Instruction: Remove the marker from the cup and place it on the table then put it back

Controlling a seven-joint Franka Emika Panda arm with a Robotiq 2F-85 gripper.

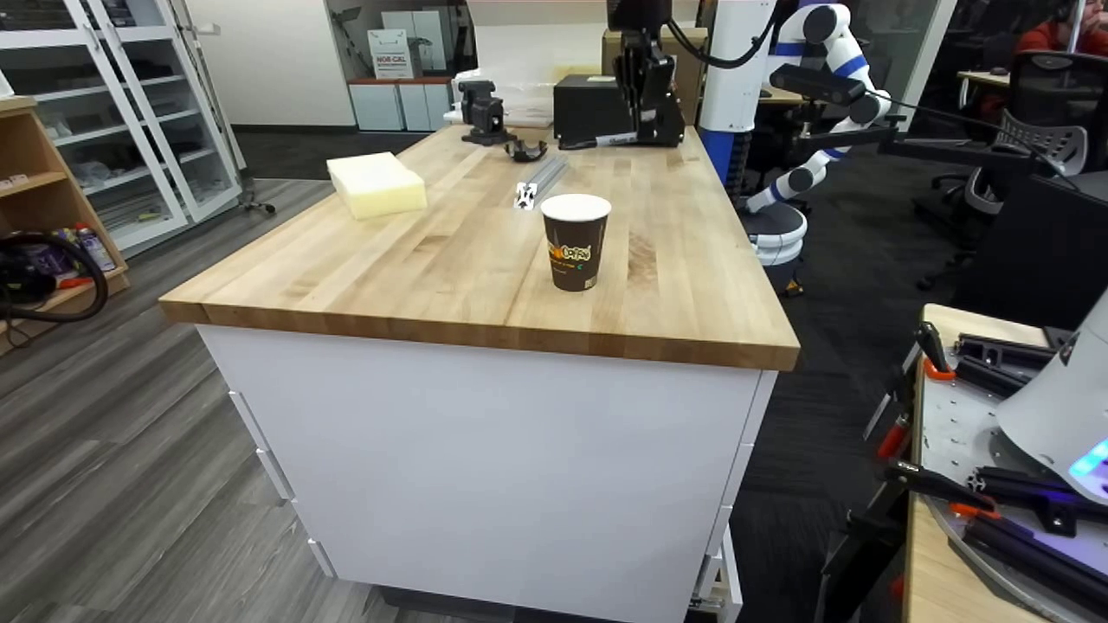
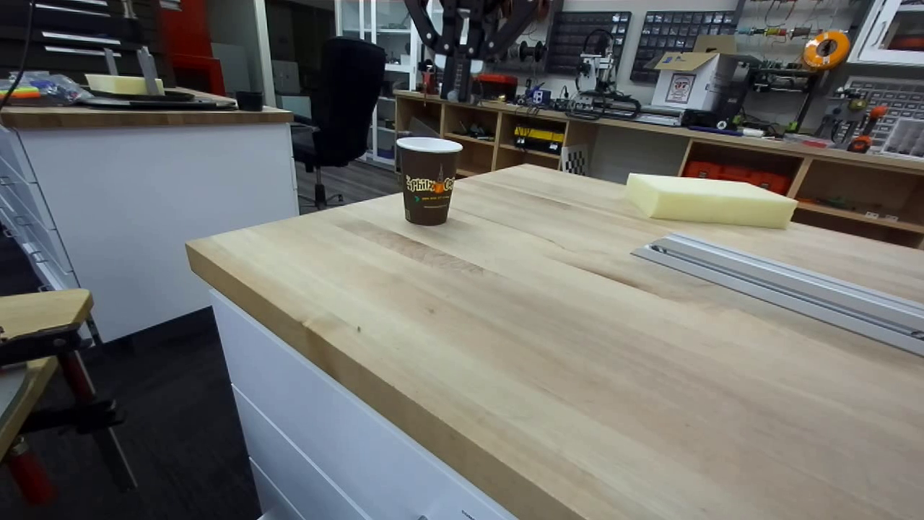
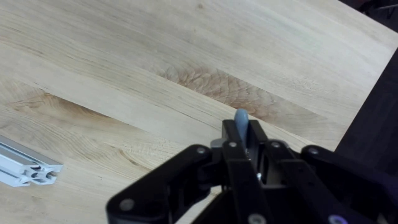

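Marker (image 1: 616,139) in claw (image 3: 242,130), axis near-level, dark end leftward in an exterior view

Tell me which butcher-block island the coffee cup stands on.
The nearer island in an exterior view, also bearing the aluminum extrusion; the farther island stands in the background.

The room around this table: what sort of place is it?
Probably a robotics lab or workshop: a white robot arm with blue bands stands in the background, an orange spool shows at the back, and a slotted metal rail lies on the table.
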